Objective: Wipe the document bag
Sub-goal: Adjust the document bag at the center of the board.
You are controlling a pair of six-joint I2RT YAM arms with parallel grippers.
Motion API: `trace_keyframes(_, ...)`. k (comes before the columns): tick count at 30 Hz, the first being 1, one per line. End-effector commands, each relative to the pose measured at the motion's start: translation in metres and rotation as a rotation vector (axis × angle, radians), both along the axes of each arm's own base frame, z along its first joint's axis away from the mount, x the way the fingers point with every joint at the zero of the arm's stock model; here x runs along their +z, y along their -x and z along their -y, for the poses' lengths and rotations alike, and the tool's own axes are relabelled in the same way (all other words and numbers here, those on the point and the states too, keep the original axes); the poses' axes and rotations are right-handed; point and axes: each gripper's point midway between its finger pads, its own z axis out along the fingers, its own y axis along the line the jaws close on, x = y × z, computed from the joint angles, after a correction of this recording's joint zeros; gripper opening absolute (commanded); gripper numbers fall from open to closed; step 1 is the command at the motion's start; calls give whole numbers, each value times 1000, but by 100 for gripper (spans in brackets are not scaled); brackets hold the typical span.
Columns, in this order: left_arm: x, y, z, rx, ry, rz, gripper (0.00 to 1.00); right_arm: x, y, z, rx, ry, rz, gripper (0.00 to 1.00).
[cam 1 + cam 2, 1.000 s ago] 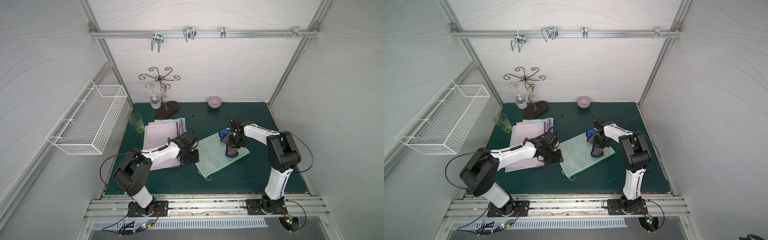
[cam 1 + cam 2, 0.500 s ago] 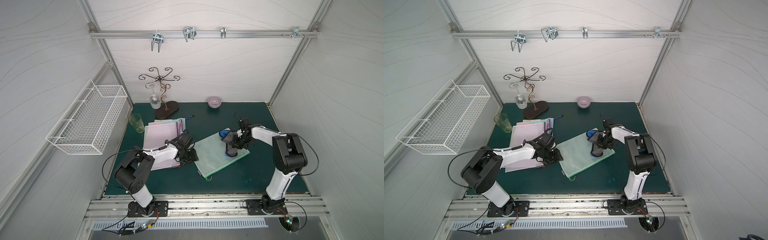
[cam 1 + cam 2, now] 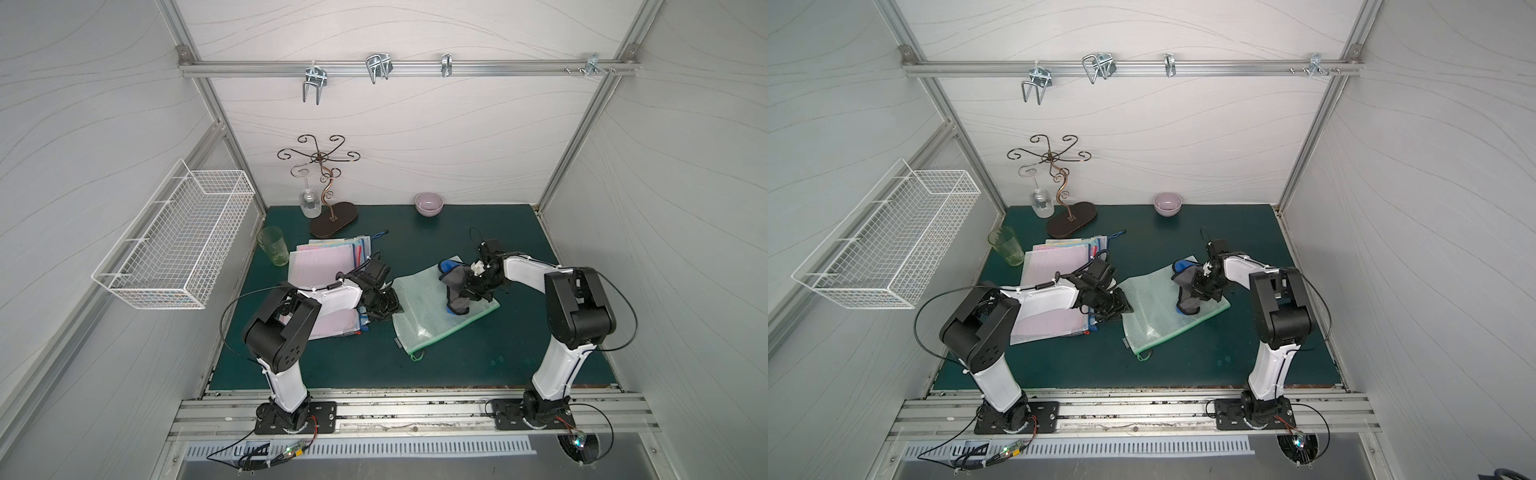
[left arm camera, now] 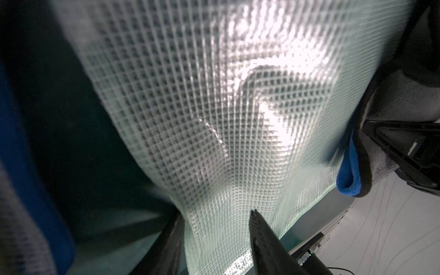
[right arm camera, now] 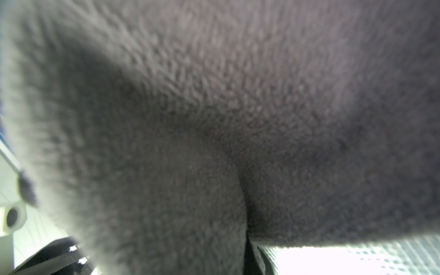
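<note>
- Nearest, on the dark green bench (image 3: pixel 478 357), the pale green mesh document bag (image 3: pixel 428 311) lies flat and slantwise between the two arms, with its zip pull at the near corner; nothing shows inside it.
- At its left edge, the left fingers (image 4: pixel 262 240) stand parted on either side of the mesh; whether they clamp it cannot be told.
- On the bag's far end, the right fingers (image 3: pixel 473 289) are closed on a grey and blue cloth (image 3: pixel 455 297) that drapes onto the mesh; wiping looks under way; the near half is uncovered and probably left to do; no dirt is visible.
- Left of the bag sits a stack of pink bags (image 3: pixel 320 266); beside it is a green tumbler (image 3: pixel 273 246), seemingly empty.
- Farthest are a lilac bowl (image 3: pixel 429 203), apparently empty; a wine glass (image 3: pixel 309 201) hung upside down on a stand (image 3: pixel 332 216); and a wall-mounted wire basket (image 3: pixel 178 245), apparently empty.
</note>
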Motion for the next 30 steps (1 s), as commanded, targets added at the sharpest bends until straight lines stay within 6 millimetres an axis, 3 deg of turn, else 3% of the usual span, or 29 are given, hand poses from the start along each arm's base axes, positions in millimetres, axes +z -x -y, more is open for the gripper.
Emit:
trace_keyframes(1, -40, 2, -9, 22, -81, -40, 48, -26, 34, 4, 2, 38, -133, 0)
trace_keyframes(5, -39, -3, -6, 24, -63, -23, 42, -27, 36, 2, 6, 37, -137, 0)
trace_keyframes(7, -40, -5, -5, 25, -57, -23, 26, -28, 37, 2, 7, 37, -136, 0)
trace_keyframes(12, -40, -9, -2, 20, -36, -17, 3, -29, 37, 1, 11, 40, -136, 0)
trace_keyframes(19, -24, -15, 2, -4, 5, 47, 0, -24, 36, 3, 21, 56, -124, 0)
trace_keyframes(23, 15, -20, -2, -41, 0, 164, 0, 5, 28, 6, 46, 113, -34, 0)
trace_keyframes(28, 96, -22, -35, -140, -168, 351, 0, 73, 16, 20, 16, 171, 164, 0)
trace_keyframes(30, 130, -20, -53, -162, -247, 420, 0, 89, 18, 27, 0, 190, 198, 0)
